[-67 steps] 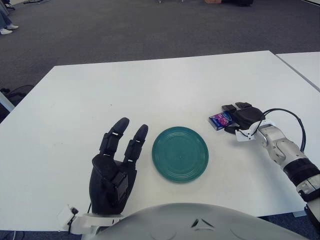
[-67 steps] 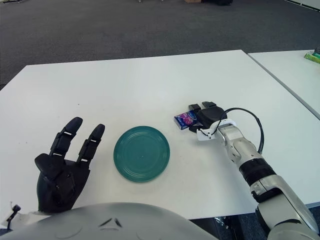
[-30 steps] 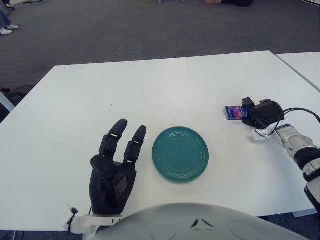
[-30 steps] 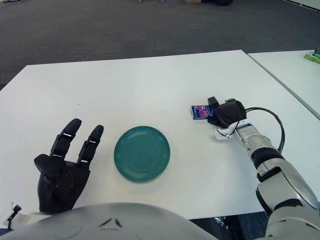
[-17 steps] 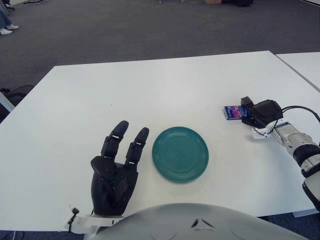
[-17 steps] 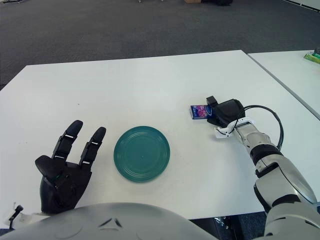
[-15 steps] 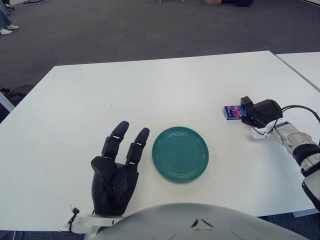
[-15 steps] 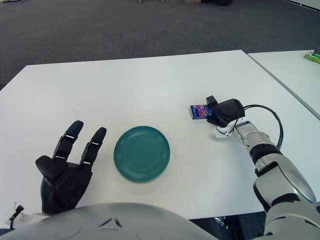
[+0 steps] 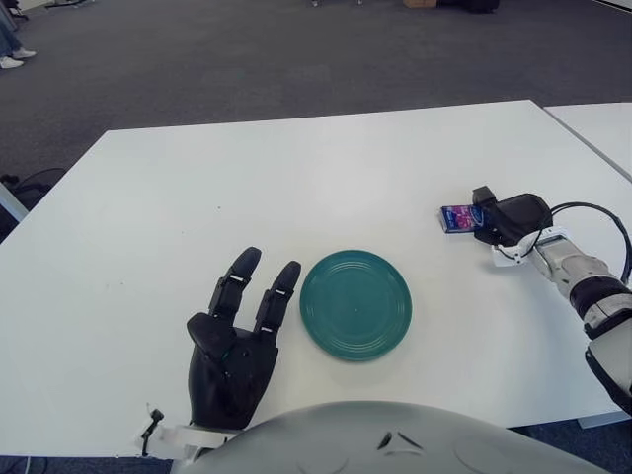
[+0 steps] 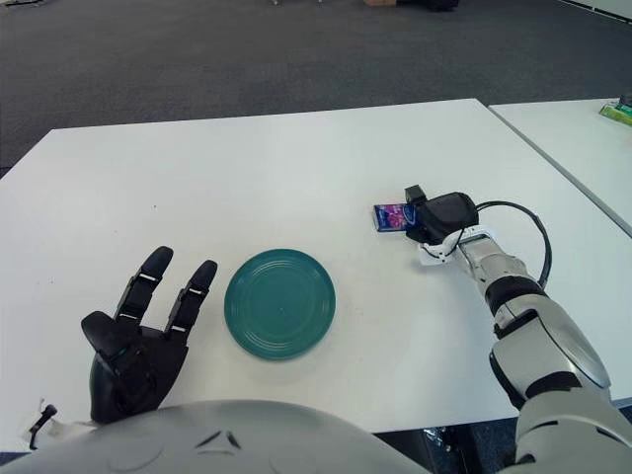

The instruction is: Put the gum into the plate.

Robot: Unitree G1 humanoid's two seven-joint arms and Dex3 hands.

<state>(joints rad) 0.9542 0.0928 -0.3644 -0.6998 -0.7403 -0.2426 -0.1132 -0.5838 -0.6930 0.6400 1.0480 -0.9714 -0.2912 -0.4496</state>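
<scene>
No readable text, brand, number or sign. The gum pack (image 9: 457, 218), just beyond the right hand's fingers (image 9: 484, 197), carries a purple-and-blue printed design, its lettering too small to read.

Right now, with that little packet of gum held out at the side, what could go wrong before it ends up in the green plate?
The right hand grips the gum only by one end, most of the pack sticking out, so it might slip or twist loose. The plate sits well to the left of the gum, so the pack has a stretch of bare table to cross; dropped early, it lands outside. The left hand shows open beside the plate, left of it.
</scene>
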